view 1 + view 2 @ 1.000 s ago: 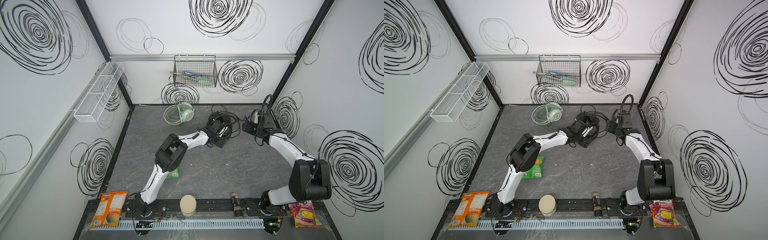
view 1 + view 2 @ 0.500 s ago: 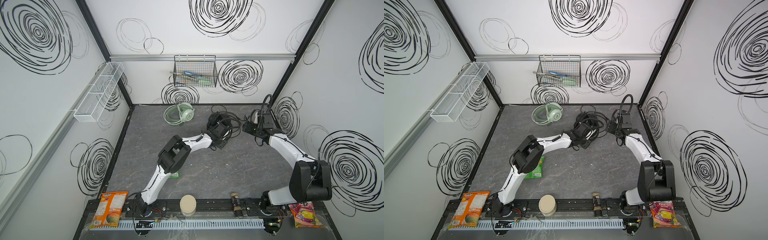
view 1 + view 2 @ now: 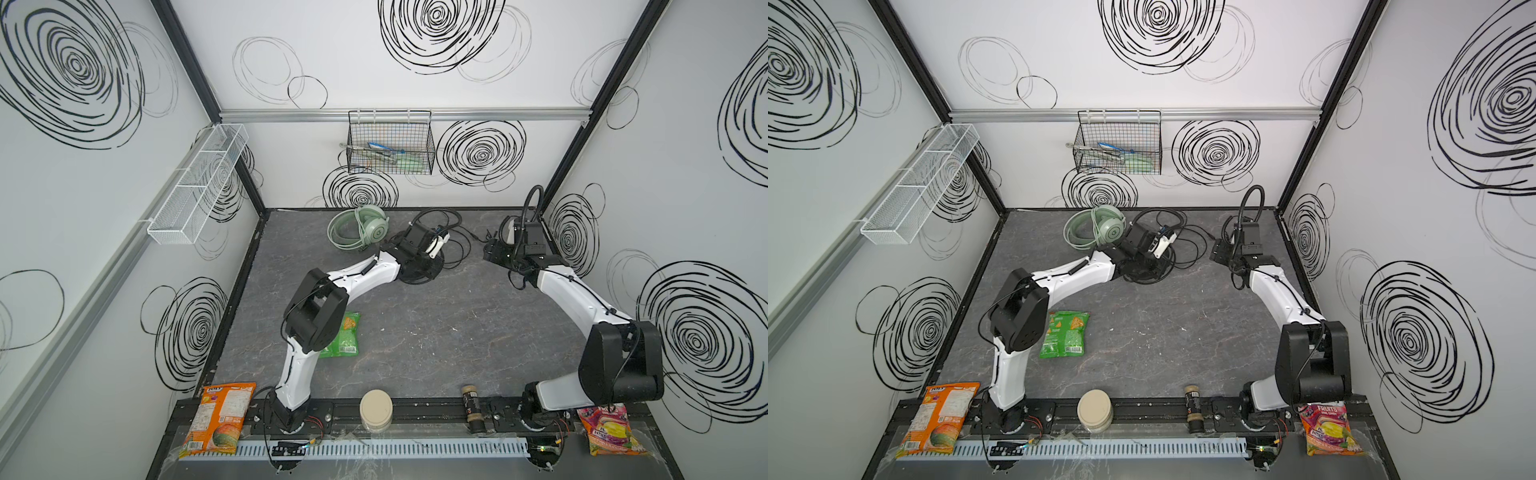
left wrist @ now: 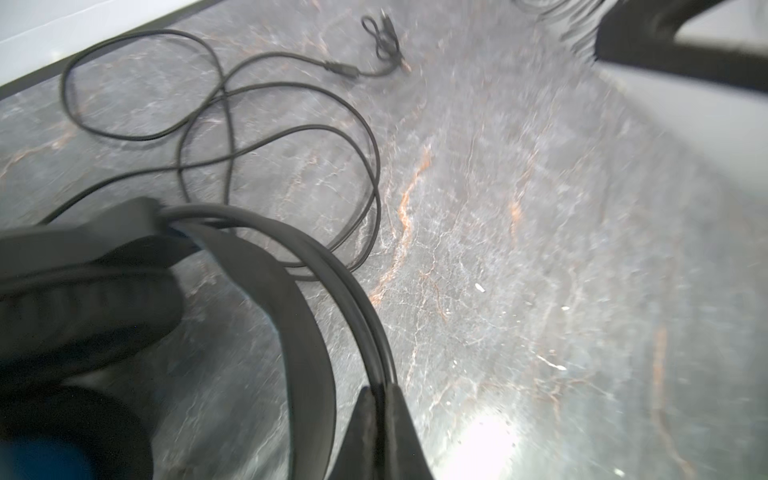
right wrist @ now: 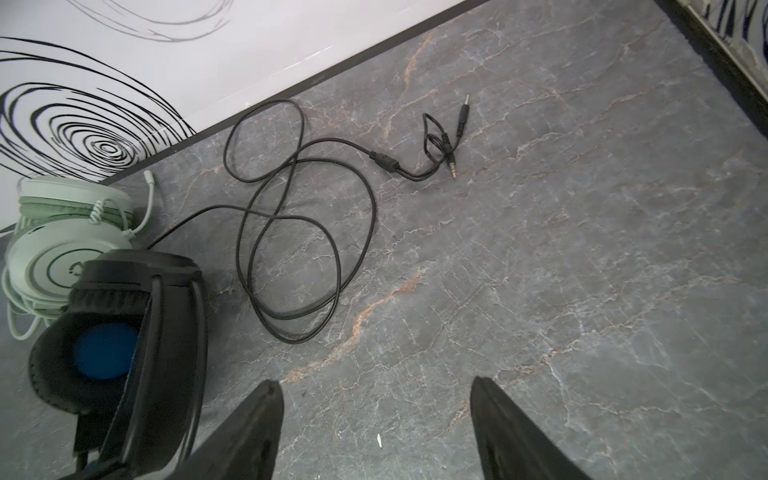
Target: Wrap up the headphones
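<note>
Below the wire basket (image 3: 390, 149), on the grey table (image 3: 436, 324): two headsets just beside each other. Under the basket's right end, the black headset (image 5: 124, 353): stiff band, soft pads, light by my judgement, and likely to slide if tugged. Directly under the basket, the mint-green headset (image 3: 359, 228), its pale cable looking wound round it. Right of the basket, the black cable (image 5: 307, 232): thin and limp, sprawled in loose loops, with the plugs (image 5: 461, 120) at the free end. It will probably kink and snag, so it is best taken near the band and fed in short lengths. My left tool (image 4: 380, 395) is pinched tight on the black headset's headband. My right tool (image 5: 374, 411) hangs wide and empty, further right.
</note>
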`<state>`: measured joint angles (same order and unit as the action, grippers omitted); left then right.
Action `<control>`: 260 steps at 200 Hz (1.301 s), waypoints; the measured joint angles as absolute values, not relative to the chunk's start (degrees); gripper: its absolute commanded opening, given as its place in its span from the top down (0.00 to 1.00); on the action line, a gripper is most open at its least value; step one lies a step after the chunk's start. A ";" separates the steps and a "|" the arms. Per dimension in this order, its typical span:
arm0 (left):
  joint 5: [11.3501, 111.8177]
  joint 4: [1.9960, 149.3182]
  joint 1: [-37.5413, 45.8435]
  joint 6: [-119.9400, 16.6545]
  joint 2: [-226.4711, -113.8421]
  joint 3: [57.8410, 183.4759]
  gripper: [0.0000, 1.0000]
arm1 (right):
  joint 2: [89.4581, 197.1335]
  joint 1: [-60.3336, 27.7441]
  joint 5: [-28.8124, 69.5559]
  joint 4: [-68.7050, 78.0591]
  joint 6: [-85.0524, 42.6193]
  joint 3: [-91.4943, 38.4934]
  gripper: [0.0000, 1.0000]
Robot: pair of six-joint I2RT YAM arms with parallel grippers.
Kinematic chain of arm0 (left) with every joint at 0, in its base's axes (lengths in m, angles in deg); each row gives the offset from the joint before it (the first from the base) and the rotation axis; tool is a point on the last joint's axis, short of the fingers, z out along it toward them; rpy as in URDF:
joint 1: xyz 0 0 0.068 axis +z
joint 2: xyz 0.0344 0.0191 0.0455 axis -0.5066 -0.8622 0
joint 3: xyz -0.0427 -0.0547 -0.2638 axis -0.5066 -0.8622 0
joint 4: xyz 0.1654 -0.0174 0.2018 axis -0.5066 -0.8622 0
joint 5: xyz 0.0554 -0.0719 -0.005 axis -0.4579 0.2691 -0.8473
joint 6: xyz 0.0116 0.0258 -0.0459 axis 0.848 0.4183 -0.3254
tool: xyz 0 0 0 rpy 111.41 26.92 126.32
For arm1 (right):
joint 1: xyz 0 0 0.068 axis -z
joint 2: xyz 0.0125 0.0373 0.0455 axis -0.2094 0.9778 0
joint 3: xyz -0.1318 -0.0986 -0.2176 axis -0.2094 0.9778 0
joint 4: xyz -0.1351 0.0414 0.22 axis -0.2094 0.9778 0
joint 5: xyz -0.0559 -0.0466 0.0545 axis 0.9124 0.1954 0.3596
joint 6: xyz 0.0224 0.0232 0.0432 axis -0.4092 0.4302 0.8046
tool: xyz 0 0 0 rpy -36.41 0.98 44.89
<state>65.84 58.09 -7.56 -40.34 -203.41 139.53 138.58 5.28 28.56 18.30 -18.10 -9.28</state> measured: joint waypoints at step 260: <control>107.78 106.33 1.51 -103.83 -167.65 106.79 1.00 | 106.61 -6.98 12.71 5.21 -60.67 7.31 0.15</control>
